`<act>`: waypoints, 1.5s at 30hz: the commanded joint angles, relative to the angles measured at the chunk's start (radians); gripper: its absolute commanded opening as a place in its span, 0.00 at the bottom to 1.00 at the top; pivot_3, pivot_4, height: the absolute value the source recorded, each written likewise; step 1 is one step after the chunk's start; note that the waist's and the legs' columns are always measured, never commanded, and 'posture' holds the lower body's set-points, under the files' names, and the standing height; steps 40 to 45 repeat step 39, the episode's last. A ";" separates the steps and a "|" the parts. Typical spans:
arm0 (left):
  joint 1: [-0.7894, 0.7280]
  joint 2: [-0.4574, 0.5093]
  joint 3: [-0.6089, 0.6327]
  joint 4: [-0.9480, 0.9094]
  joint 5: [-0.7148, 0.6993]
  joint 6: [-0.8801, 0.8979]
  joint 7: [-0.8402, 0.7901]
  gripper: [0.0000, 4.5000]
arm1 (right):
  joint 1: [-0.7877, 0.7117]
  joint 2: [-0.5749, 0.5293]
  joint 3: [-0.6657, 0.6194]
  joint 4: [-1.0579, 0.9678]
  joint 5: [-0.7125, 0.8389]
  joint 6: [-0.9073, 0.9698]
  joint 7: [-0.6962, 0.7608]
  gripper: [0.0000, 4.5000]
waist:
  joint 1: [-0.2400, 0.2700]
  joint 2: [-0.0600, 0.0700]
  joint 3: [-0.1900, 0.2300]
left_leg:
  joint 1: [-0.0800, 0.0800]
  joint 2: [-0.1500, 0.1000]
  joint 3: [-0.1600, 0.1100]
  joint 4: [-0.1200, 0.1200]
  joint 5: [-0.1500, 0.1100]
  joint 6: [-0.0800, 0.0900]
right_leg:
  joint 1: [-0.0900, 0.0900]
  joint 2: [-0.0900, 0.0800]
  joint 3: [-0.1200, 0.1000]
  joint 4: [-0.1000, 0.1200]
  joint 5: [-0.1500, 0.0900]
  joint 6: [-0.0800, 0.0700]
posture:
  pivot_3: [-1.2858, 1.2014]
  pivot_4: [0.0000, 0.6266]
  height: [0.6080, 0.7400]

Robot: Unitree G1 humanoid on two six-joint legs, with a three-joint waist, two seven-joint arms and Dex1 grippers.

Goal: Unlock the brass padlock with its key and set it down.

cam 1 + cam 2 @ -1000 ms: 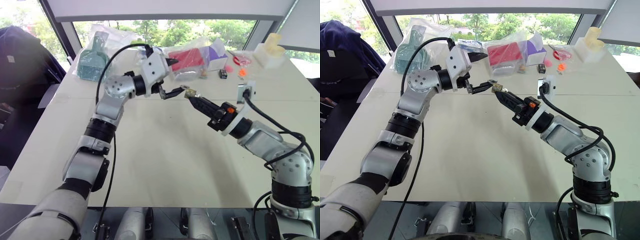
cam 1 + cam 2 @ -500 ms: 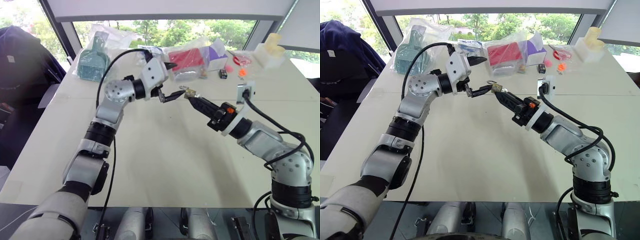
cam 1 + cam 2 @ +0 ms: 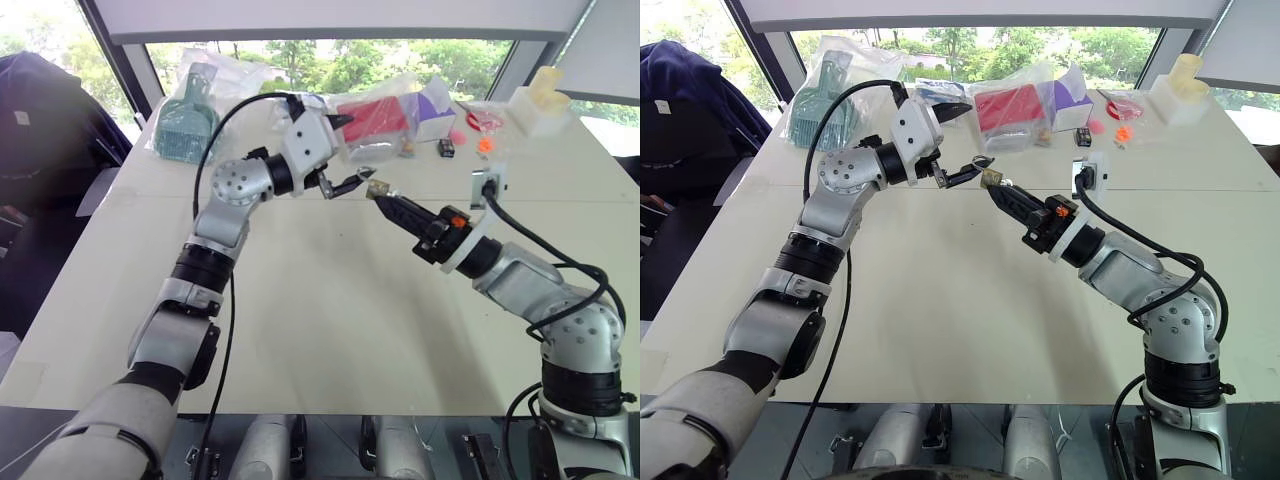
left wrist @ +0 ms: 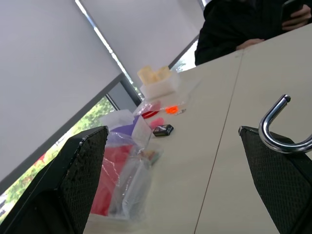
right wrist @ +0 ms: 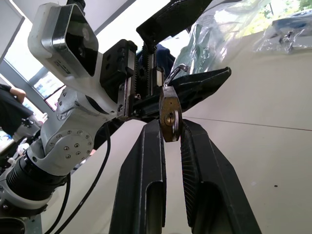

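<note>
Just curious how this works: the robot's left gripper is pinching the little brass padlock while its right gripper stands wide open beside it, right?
Not quite: the arms are swapped. The right gripper is shut on the brass padlock, as the right wrist view shows. The left gripper is the one that stands wide open beside it, with the padlock's silver shackle showing between its fingers in the left wrist view.

The table (image 3: 330,330) is a pale, flat surface with a seam running across it near the far third. Along the far edge lie, from 10 o'clock to 2 o'clock: a bagged teal item (image 3: 185,125), a bagged red box (image 3: 378,118), a purple carton (image 3: 436,112), a small black box (image 3: 446,148), orange pieces (image 3: 484,144) and a white container (image 3: 540,108).
</note>
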 commanded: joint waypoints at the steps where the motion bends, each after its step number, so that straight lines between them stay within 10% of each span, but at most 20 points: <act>1: -0.011 0.005 0.023 -0.039 -0.013 0.018 -0.003 0.99 | -0.003 0.004 -0.007 -0.022 0.009 -0.002 0.002 0.00 | 0.000 0.000 0.000 | 0.000 0.000 0.000 0.000 0.000 0.000 | 0.000 0.000 0.000 0.000 0.000 0.000 | 0.52 0.24 0.96; 17: 0.373 0.264 0.026 -0.636 -0.311 0.871 -0.257 0.99 | 0.006 -0.127 0.079 0.224 -0.093 0.238 0.071 0.00 | -0.027 0.000 0.000 | 0.000 0.000 0.000 -0.001 0.003 -0.006 | -0.001 0.000 0.000 0.000 -0.002 -0.003 | 0.52 0.24 0.96; 24: 0.472 0.303 -0.008 -0.804 -0.353 0.955 -0.227 0.99 | -0.057 -0.164 0.131 0.354 -0.168 0.349 0.215 0.00 | -0.023 0.000 0.000 | 0.000 0.000 -0.001 -0.001 0.001 -0.002 | -0.001 0.000 0.000 0.000 -0.002 -0.004 | 0.52 0.24 0.96; 32: 0.511 0.297 -0.005 -0.845 -0.373 0.982 -0.183 1.00 | -0.002 -0.293 0.133 0.329 -0.358 0.255 0.390 0.96 | -0.021 0.001 0.000 | 0.000 0.000 -0.001 -0.001 0.001 -0.002 | 0.000 0.000 0.000 0.000 -0.002 -0.004 | 0.52 0.24 0.96; 45: 0.574 0.306 0.031 -0.880 -0.418 1.025 -0.145 1.00 | 0.253 -0.462 0.024 0.105 -0.542 0.030 0.490 0.98 | -0.023 0.000 0.000 | 0.000 -0.001 -0.001 -0.001 0.001 -0.002 | 0.000 0.000 0.000 -0.001 -0.003 -0.003 | 0.52 0.24 0.96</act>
